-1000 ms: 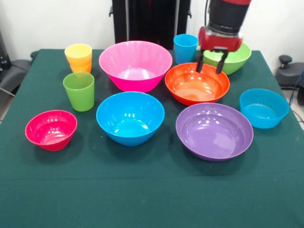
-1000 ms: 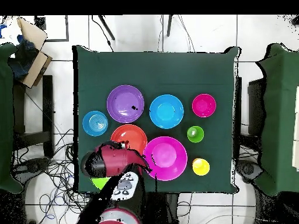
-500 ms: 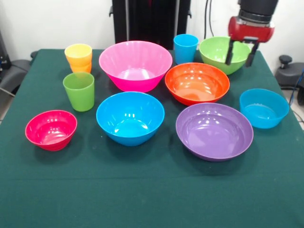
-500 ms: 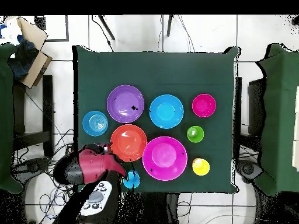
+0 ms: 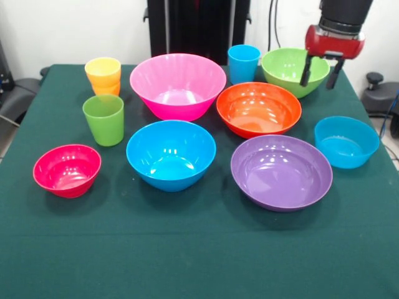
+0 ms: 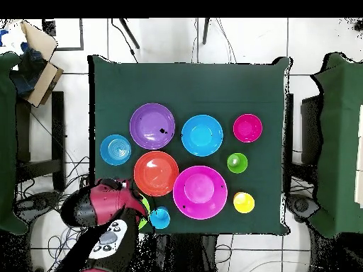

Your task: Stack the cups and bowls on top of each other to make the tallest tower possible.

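Observation:
My gripper (image 5: pixel 321 72) hangs open at the back right with nothing in it. One finger is over the inside of the light green bowl (image 5: pixel 288 70) and the other is just outside its right rim. All bowls stand unstacked on the green cloth: pink (image 5: pixel 177 84), orange (image 5: pixel 259 111), purple (image 5: pixel 280 172), blue (image 5: pixel 171 154), light blue (image 5: pixel 346 141) and red-pink (image 5: pixel 67 170). The blue cup (image 5: pixel 243 63) stands between the pink and light green bowls. A green cup (image 5: pixel 104 119) stands at the left. Behind it, a yellow cup (image 5: pixel 103 68) sits nested in an orange cup (image 5: pixel 108 89).
From overhead the arm's red head (image 6: pixel 96 205) covers most of the light green bowl (image 6: pixel 144 211) by the table's corner, next to the blue cup (image 6: pixel 159 217). The table (image 6: pixel 191 85) has bare cloth along its top side. Cables lie on the floor by the robot.
The gripper has left the orange bowl's back rim, moved across to the light green bowl's right rim and risen slightly. It stays open. No bowl or cup has moved.

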Robot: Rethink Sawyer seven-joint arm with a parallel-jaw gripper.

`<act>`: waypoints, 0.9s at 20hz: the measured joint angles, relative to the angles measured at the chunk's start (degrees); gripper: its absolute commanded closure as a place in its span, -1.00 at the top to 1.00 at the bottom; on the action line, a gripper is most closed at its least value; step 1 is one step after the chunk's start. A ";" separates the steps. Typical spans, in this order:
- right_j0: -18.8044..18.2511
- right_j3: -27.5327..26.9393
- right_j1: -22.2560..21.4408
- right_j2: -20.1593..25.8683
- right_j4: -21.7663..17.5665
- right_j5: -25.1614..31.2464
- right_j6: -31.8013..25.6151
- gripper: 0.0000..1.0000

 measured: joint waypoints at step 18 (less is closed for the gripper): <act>-2.83 -1.09 5.07 -0.22 0.01 -1.24 0.00 1.00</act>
